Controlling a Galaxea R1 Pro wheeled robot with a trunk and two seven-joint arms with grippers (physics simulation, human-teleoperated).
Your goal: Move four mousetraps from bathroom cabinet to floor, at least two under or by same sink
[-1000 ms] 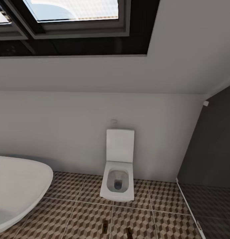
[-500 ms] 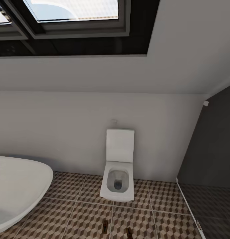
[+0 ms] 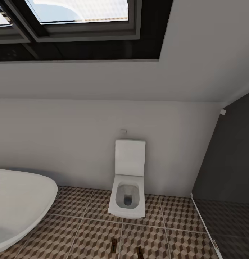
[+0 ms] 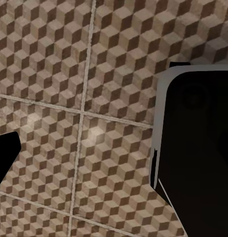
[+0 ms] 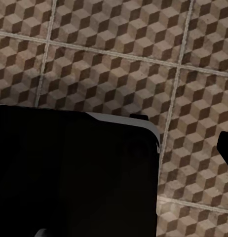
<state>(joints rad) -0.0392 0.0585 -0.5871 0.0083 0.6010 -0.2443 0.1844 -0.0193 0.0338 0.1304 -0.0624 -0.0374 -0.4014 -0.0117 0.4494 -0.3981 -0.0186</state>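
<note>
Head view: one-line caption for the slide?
White toilet against a pale wall under dark-framed skylights, bathtub at left, two small brown items on the cube-patterned floor.

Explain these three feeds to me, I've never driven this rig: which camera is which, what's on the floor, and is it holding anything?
The machine is a wheeled robot with two arms, each ending in a two-fingered gripper.

The big picture is from the camera on its head. It looks across the bathroom at a white toilet against the wall, with the bathtub at left and a skylight above. On the cube-patterned floor, at the bottom edge, lie two small brown objects. They may be mousetraps, but they are too small to be sure.

The other two pictures are from cameras on the wrists, both aimed down at the same tiles. The large black shape in each is probably part of the robot itself.

Neither gripper is holding anything.
</note>
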